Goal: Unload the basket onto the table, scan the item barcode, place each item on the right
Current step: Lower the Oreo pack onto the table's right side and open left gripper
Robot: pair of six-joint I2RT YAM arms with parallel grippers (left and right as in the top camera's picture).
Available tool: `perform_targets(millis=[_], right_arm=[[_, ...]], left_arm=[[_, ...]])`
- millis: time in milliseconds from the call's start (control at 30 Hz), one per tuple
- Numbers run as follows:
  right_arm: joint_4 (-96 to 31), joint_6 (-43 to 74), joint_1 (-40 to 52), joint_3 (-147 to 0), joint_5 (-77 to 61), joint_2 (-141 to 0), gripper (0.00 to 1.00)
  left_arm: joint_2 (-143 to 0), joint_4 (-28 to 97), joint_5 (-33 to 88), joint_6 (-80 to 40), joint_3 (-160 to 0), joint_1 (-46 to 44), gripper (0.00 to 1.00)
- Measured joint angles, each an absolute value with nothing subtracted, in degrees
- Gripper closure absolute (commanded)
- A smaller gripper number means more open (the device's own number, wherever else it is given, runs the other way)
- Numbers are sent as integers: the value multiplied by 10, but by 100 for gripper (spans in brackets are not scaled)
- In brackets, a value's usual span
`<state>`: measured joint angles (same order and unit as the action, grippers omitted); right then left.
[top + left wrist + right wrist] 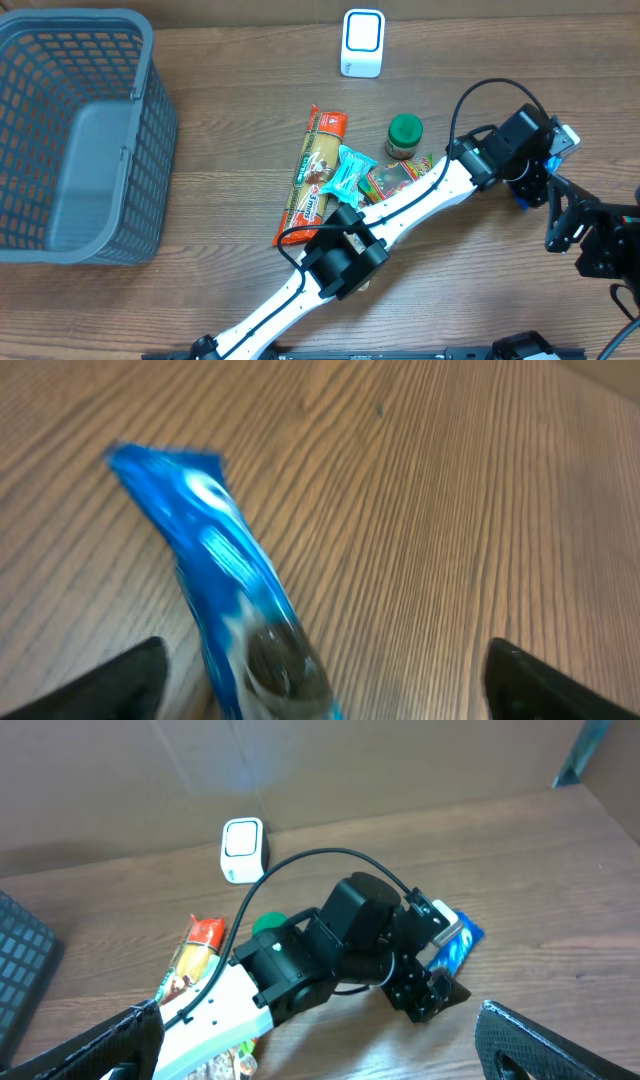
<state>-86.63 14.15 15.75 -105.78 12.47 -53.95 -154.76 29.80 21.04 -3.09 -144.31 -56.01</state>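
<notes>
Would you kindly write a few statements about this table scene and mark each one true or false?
1. The blue packet lies on the table between the open jaws of the left gripper. True.
2. The pasta packet is inside the basket. False: it lies on the table, to the right of the basket.
3. The white scanner stands apart from the groceries, near the table's far edge. True.
4. The right gripper holds the green-lidded jar. False: its jaws are open with nothing in them, and the jar stands on the table.
</notes>
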Motion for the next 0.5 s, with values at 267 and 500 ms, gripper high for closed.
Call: perform_targets(millis=[267,500], right_arm=[[-962,278,157,-1051,243,-539,0],[-970,388,157,-982,315,-539,0]], left_arm=[[-1544,351,208,-31,-1443,-551,0],[-1451,464,149,-29,-1443,-493,6]])
